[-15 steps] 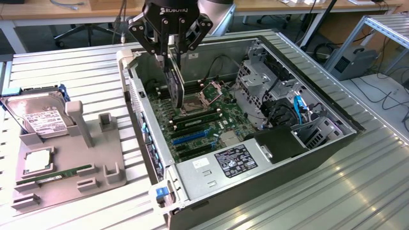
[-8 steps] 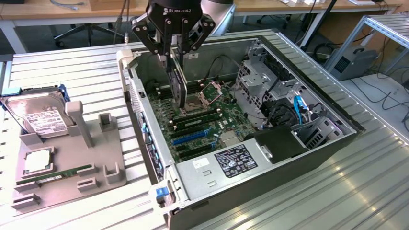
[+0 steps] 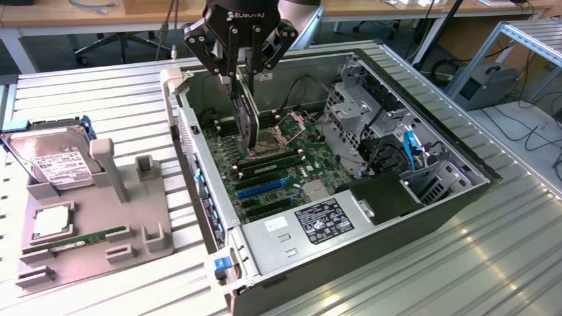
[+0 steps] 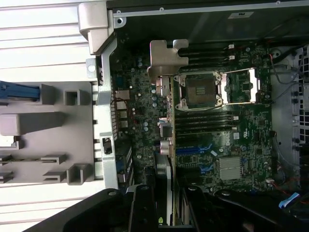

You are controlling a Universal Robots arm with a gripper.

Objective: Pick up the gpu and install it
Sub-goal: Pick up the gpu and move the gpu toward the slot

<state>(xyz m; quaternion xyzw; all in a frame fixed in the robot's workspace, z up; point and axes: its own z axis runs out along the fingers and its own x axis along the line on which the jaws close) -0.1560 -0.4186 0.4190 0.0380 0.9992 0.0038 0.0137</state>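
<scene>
To the exterior view's left of the gripper (image 3: 241, 78), well apart from it, a grey holder tray (image 3: 97, 257) carries one hard drive (image 3: 54, 158), one silver processor (image 3: 52, 220) and one green RAM stick (image 3: 75, 242). The gripper, half-closed, clamps the gpu (image 3: 247, 122) upright on its edge inside the open computer case (image 3: 395, 257), high over the motherboard (image 3: 299, 164) and just beside the one open processor socket (image 3: 279, 135). In the wrist view the card's beige bracket (image 4: 166, 58) sits ahead of the fingers (image 4: 142, 208). To the exterior view's right of the hand stand one metal drive cage (image 3: 351, 118), blue cables (image 3: 412, 148) and one labelled power supply (image 3: 307, 230).
</scene>
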